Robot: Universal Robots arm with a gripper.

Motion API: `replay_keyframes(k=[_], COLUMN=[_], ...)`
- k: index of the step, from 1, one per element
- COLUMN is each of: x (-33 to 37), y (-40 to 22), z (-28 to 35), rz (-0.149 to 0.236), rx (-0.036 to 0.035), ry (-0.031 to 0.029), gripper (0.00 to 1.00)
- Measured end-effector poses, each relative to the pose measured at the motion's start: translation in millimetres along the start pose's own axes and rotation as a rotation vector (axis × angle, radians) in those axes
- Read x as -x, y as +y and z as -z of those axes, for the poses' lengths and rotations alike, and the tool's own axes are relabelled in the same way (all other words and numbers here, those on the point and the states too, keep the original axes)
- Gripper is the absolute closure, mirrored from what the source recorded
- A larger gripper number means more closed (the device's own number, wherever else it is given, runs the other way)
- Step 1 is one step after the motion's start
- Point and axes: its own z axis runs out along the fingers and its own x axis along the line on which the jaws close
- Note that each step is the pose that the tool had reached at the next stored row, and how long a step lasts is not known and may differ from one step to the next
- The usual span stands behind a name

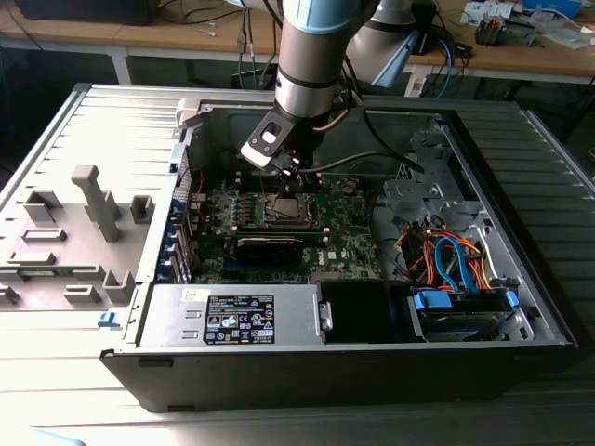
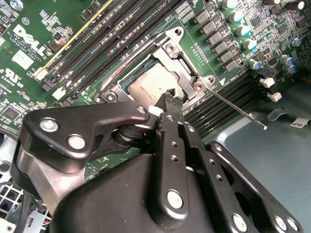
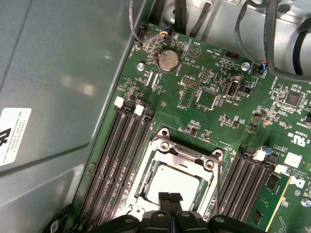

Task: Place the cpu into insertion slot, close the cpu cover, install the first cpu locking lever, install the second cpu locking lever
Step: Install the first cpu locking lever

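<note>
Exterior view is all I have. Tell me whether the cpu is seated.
Observer: Yes. In both wrist views the cpu lies flat in place, with the cover down around it.
Operator: Check the levers.
Observer: In the second wrist view one lever juts out sideways from the cover's corner, over the memory slots.
</note>
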Motion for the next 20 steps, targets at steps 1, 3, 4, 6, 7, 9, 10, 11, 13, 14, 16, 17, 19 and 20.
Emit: replay_keyframes(k=[1, 3, 4, 6, 7, 9, 10, 11, 13, 14, 16, 17, 19, 20], x=[0.0, 0.0, 0.0, 0.0, 0.0, 0.0, 0.0, 0.0, 0.0, 0.0, 0.0, 0.0, 0.0, 0.0], y=[0.0, 0.0, 0.0, 0.0, 0.0, 0.0, 0.0, 0.0, 0.0, 0.0, 0.0, 0.0, 0.0, 0.0], z=[0.0, 0.0, 0.0, 0.0, 0.0, 0.0, 0.0, 0.0, 0.0, 0.0, 0.0, 0.0, 0.0, 0.0], rz=[0.000, 0.002, 0.003, 0.004, 0.004, 0.006, 0.007, 0.008, 0.009, 0.010, 0.011, 0.011, 0.012, 0.012], rx=[-0.0001, -0.0002, -0.0002, -0.0003, -0.0003, -0.0005, -0.0006, -0.0006, -0.0007, -0.0008, -0.0009, -0.0009, -0.0009, -0.0010], ry=[0.0000, -0.0001, -0.0001, -0.0001, -0.0002, -0.0002, -0.0003, -0.0004, -0.0004, -0.0004, -0.0005, -0.0005, -0.0005, -0.0006], gripper=[0.89, 0.89, 0.89, 0.89, 0.89, 0.89, 0.89, 0.89, 0.89, 0.89, 0.89, 0.89, 0.89, 0.89])
